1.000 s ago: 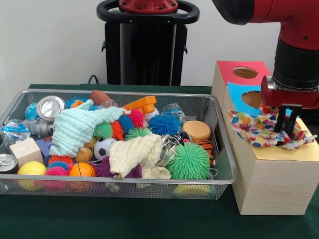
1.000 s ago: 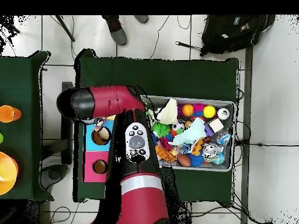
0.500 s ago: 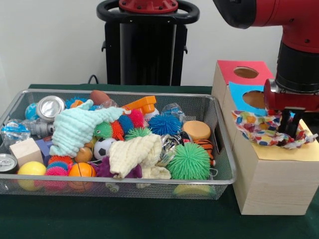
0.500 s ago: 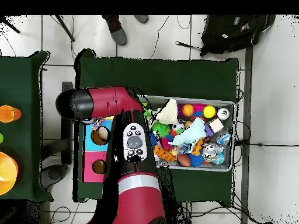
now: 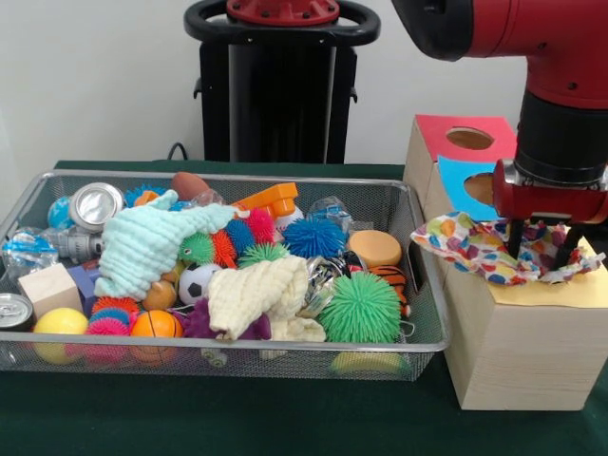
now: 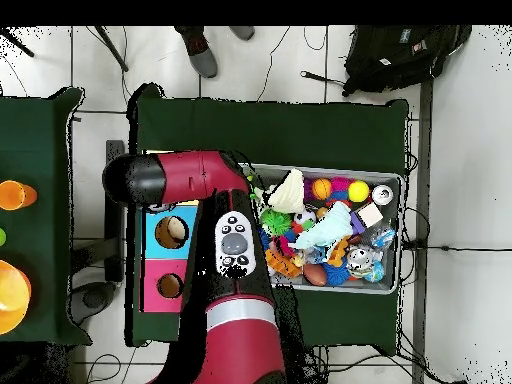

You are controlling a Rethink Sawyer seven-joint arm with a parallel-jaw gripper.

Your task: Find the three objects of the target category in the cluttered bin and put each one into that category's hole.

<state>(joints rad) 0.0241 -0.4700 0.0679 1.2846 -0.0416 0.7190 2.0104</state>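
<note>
Since a second ago the cloth has spread wider and its near-bin corner has pushed out toward the bin, while the end effector point(image 5: 542, 249) has shifted slightly and its two fingers now stand apart, planted in the fabric. It looks spread wide rather than clamped, pressing the spotted cloth point(image 5: 480, 249) onto the yellow top of the wooden box point(image 5: 518, 347), where that category's hole would be; the hole itself is hidden under the fabric. Beyond lie the blue hole point(image 5: 483, 188) and red hole point(image 5: 468, 139), then the wire bin point(image 5: 418, 275), with a cream cloth point(image 5: 256, 294) and mint cloth point(image 5: 142, 247) among the toys.

Risk: the cloth may bunch over the opening, or cling to a finger and lift out when the arm rises.

From overhead the arm point(image 6: 190, 180) hides cloth and end effector entirely; only the front view shows them.
</note>
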